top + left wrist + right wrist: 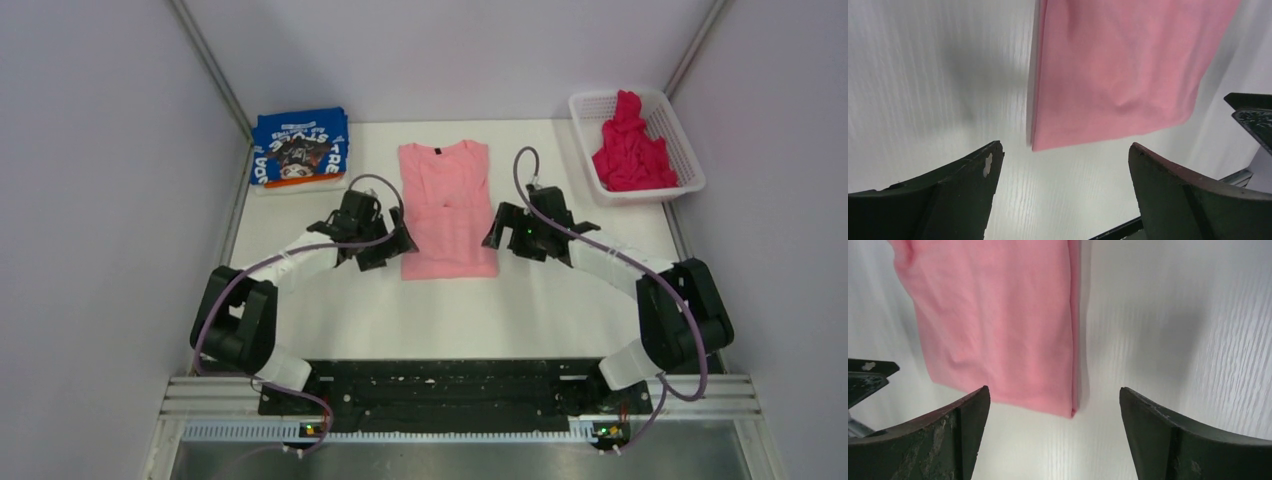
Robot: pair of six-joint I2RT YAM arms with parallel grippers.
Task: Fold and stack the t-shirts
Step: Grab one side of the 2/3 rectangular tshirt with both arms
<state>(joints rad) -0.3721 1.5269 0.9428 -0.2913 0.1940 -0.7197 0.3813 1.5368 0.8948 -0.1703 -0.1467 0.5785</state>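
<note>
The white surface [560, 300] carries everything. On it, the largest thing is the light pink t-shirt [446, 210], lying flat as a long narrow panel with its sides turned in. Its collar is at the end away from both sets of fingers and its hem is at the end nearest them. It lies between the two arms, with the left fingers [963, 185] at its one long edge and the right fingers [948, 435] at the other.

Well beyond the right fingers and out to their far side stands the white mesh basket [590, 105], with the magenta t-shirt [630, 150] heaped loosely inside it. Beyond the left fingers, towards the far corner on that side, the blue t-shirt [300, 148] sits folded into a neat packet, print and lettering upward.

The left fingers are spread wide and hold nothing. A hem corner of the pink t-shirt lies just ahead of the gap between them, not inside it.

The right fingers are spread just as wide, also empty. The other hem corner lies just ahead of their gap, with the shirt's folded edge running straight away from it. Neither wrist view shows whether the tips touch the surface.
</note>
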